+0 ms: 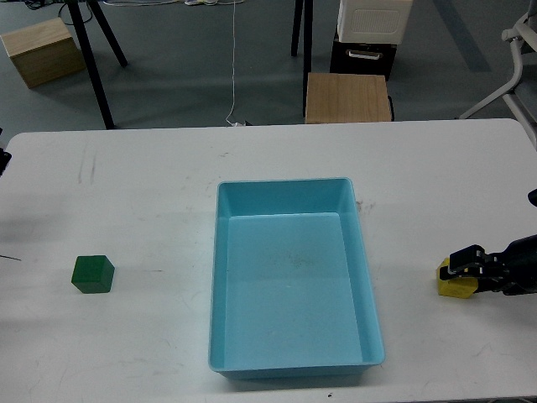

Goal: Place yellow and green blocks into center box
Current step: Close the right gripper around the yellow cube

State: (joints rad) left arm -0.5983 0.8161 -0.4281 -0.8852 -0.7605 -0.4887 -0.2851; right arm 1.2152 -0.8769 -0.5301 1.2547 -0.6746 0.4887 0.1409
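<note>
The yellow block (454, 287) lies on the white table (126, 193) at the right, right of the blue box (220, 277). My right gripper (466, 272) comes in from the right edge, low over the block, its dark fingers (464, 259) straddling the block's right part; the jaws look open. The block rests on the table. The green block (92, 274) sits alone at the left of the table. The blue box in the centre is empty. My left gripper is out of view.
Beyond the table's far edge stand a wooden stool (347, 97), a dark cabinet with a white unit (367, 42), black stand legs (94, 50) and a wooden box (40, 50). A white chair frame (513, 75) is at the far right.
</note>
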